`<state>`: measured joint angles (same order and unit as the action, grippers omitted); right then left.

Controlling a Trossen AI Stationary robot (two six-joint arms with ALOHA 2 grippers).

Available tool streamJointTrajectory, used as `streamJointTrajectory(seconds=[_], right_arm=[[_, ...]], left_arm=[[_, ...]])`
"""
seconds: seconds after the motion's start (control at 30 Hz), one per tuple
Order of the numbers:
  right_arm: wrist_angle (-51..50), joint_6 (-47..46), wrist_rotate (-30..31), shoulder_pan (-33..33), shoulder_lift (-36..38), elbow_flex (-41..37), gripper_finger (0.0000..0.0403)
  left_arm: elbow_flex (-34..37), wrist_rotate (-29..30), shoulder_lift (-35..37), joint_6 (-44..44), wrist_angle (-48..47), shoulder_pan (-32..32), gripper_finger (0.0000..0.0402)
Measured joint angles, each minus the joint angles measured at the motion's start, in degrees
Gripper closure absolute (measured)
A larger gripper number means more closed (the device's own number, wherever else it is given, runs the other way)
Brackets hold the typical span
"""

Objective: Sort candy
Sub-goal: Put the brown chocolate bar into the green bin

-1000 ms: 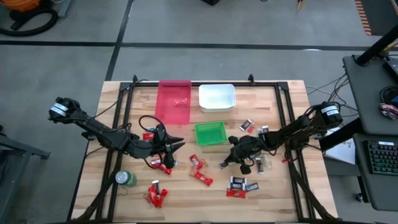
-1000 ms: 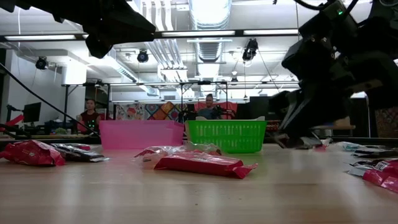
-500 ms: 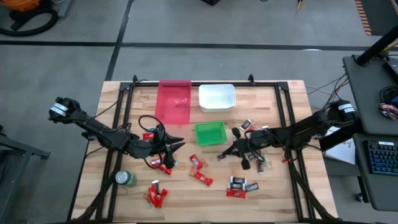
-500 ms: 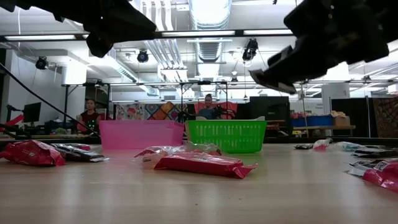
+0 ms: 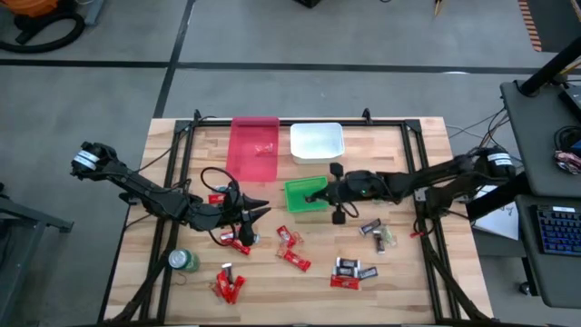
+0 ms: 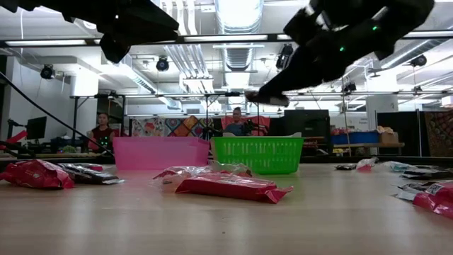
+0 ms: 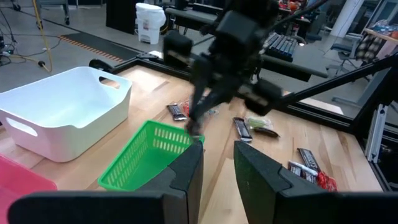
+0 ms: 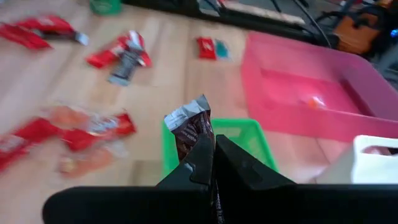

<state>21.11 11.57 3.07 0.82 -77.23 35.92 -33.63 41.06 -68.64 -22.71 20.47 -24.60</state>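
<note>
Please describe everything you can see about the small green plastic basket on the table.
The small green plastic basket is rectangular, with latticed walls and a plain rim. It stands upright on the wooden table, in front of the white plastic bin and beside the pink one. Nothing touches it; the right tool hovers above its rim, pinching a dark wrapped candy.

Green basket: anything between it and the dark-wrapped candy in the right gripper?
Nothing visible. The right gripper is shut on the dark brown-and-silver wrapped candy and hangs at the rim of the green plastic mesh basket, whose open top shows bare. The left gripper waits apart, beside it.
</note>
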Motion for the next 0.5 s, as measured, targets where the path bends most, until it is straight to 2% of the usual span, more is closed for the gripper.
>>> streamJointTrajectory(seconds=[0.3,0.5], right_arm=[[0.06,-0.67,-0.02,2.99,-10.01,4.04,0.0394],[0.52,-2.66,-0.49,2.97,-12.6,5.51,0.0386]], left_arm=[[0.0,-0.03,0.02,-0.25,-0.05,0.0,0.0327],[0.0,-0.05,0.02,-0.27,-0.42,0.0,0.0327]])
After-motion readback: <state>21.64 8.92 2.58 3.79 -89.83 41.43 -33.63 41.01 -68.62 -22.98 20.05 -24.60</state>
